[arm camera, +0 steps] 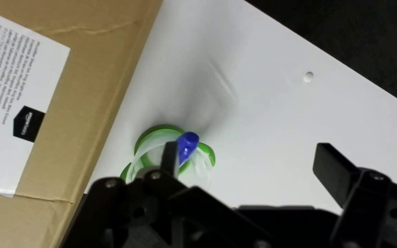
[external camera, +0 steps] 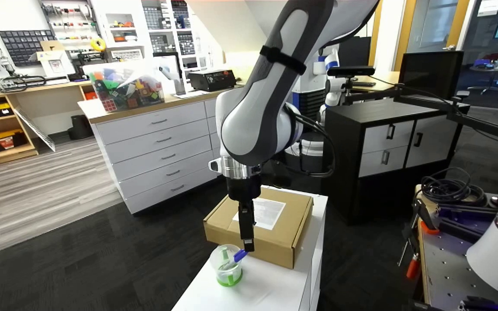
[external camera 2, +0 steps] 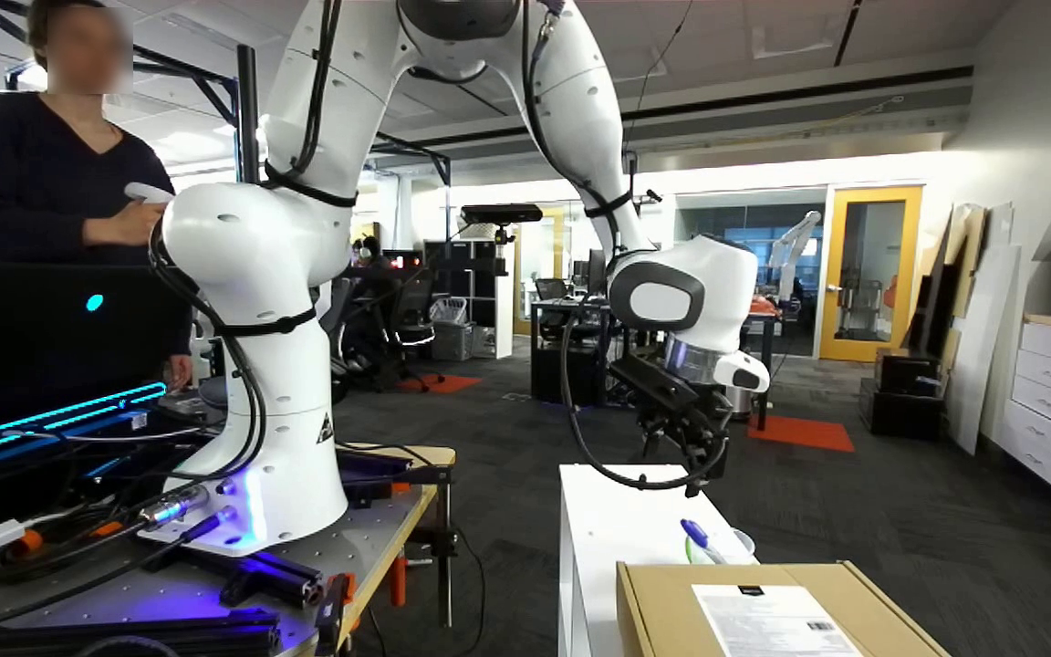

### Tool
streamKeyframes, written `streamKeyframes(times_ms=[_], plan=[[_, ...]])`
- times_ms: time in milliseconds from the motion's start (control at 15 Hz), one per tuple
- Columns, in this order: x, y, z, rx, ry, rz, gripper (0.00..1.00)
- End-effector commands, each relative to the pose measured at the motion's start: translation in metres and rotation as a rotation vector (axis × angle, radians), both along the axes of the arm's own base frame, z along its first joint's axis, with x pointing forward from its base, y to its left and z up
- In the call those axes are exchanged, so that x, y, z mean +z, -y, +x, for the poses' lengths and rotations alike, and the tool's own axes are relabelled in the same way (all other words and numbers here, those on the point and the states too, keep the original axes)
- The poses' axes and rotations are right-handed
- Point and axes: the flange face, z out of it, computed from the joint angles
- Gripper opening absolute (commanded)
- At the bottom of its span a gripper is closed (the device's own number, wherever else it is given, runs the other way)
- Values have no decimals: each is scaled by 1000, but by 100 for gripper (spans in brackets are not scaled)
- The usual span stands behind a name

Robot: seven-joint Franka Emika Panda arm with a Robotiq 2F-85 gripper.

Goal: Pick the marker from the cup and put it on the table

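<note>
Wrist view: creased brown cardboard box (arm camera: 91,58), then a round, translucent, green-trimmed cup (arm camera: 153,139) with the slim, blue-ended marker (arm camera: 187,144) leaning inside; next the gripper (arm camera: 248,157), parted wide above the smooth white table (arm camera: 274,113).

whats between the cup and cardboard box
In the wrist view, a bare strip of white tabletop separates the green-based cup from the cardboard box; the gripper hides its lower end.

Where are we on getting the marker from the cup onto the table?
Done: the pincer is near the cup, open. In hand: the grasp, not yet made; the blue-ended marker leans in the cup, sticking out. Left: closing on it, lifting it clear, laying it on the table.
</note>
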Motion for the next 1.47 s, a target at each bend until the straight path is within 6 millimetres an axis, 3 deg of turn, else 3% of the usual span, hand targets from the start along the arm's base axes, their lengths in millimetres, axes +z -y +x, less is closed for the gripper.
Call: streamKeyframes(times_ms=[0,867,1400], plan=[[-1,-2,14,54,39,-42,100],[-3,-8,15,144,47,-74,100],[-29,-14,9,264,56,-131,100]])
